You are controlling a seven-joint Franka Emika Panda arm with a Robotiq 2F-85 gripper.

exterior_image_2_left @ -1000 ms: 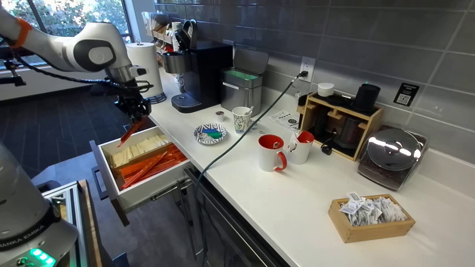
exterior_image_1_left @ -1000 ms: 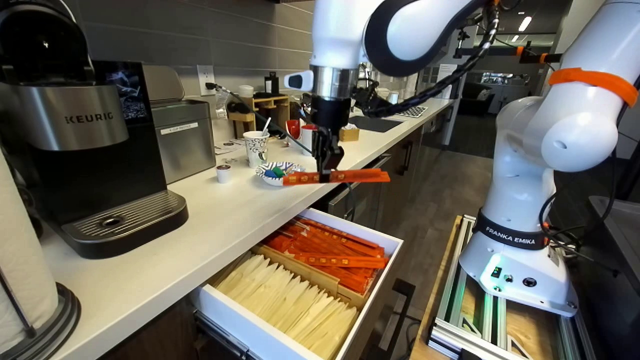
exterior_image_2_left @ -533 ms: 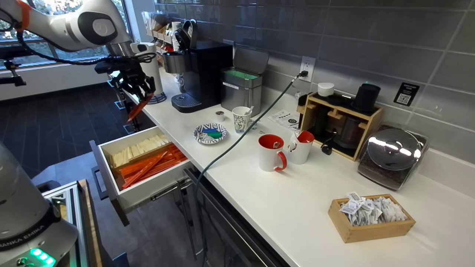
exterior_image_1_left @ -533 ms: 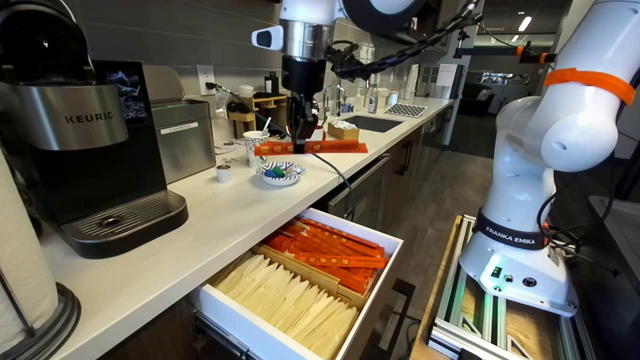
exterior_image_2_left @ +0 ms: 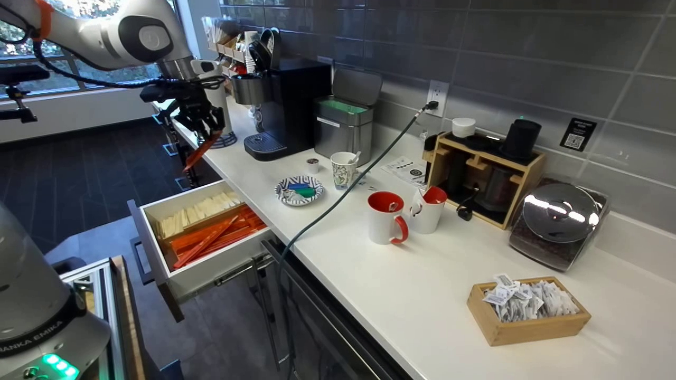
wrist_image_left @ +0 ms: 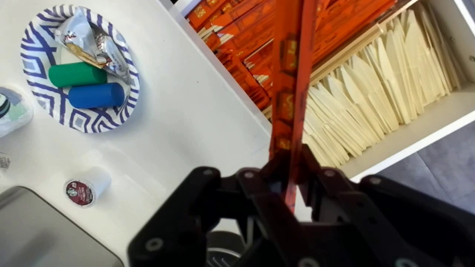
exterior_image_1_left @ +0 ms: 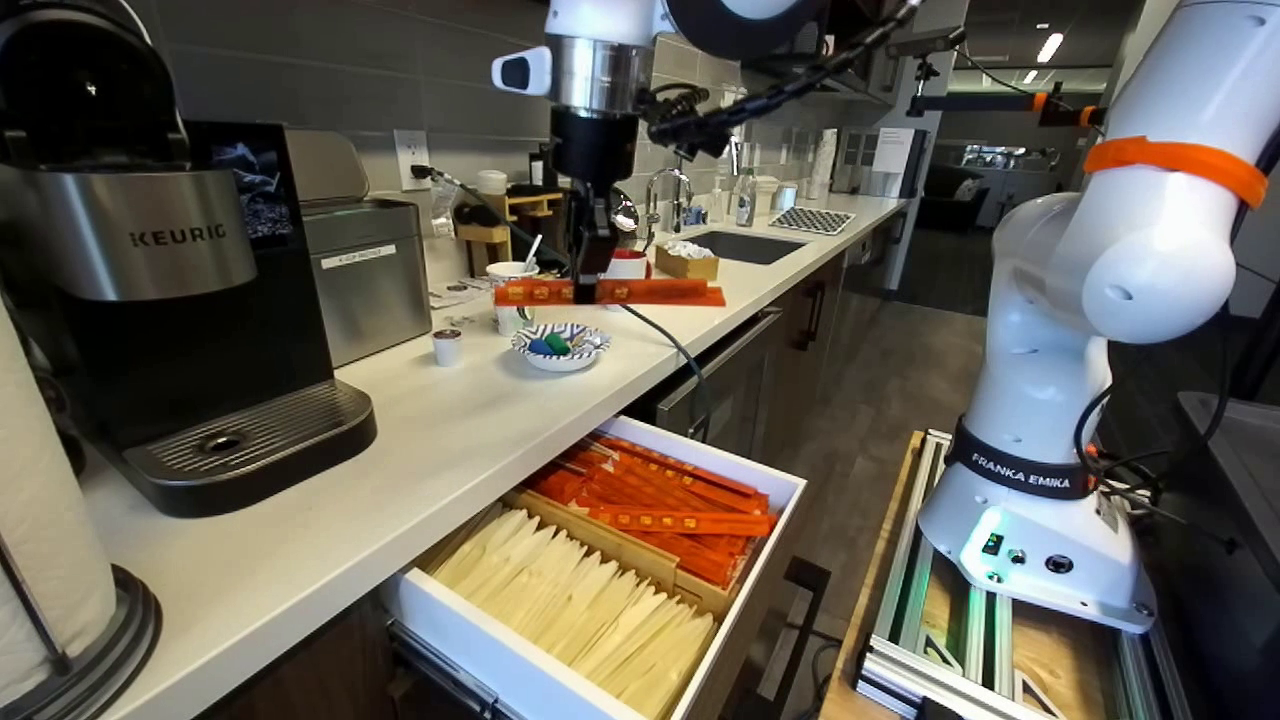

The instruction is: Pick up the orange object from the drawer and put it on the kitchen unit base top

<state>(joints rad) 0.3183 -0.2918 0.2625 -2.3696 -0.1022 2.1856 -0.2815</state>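
The pincer (exterior_image_1_left: 585,292) grips the orange object (exterior_image_1_left: 645,292), which is between its jaws, higher than the drawer (exterior_image_1_left: 480,645) and the kitchen unit base top (exterior_image_1_left: 460,425); whether it is one piece or two together, I cannot tell. The hold is near the middle, probably to keep both ends balanced, and the pincer points downward, which seems suitable for laying it on that top. The long axis is almost level in an exterior view and passes across the closing direction of the jaws. In the wrist view one end extends from the pincer almost straight up, with the drawer behind it, oblique to the drawer's walls.
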